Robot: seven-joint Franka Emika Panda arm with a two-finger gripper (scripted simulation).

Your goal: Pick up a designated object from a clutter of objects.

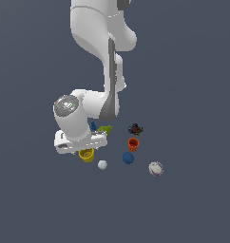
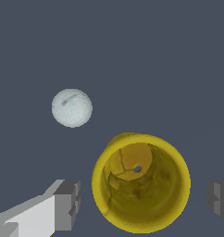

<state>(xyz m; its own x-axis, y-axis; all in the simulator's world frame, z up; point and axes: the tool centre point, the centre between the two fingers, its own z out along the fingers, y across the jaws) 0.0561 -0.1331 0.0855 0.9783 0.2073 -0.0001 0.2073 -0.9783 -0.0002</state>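
The cup (image 2: 140,183) is sitting between the fingers (image 2: 67,205). A ball (image 1: 102,164) is lying at its four o'clock in the exterior view.

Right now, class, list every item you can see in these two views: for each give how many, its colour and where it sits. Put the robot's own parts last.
yellow cup: 1, yellow, upright, between the hand's fingers, under the hand
orange cup: 1, orange, to the exterior view's right of the yellow cup
blue ball: 1, blue, just below the orange cup in the exterior view
white ball: 1, white, near the yellow cup
speckled ball: 1, whitish, farthest to the exterior view's right
green lump: 1, green, beside the arm
blue figure: 1, blue, partly hidden by the arm
dark spiky object: 1, dark, above the orange cup
hand: 1, white with grey fingers, open around the yellow cup
arm: 1, white
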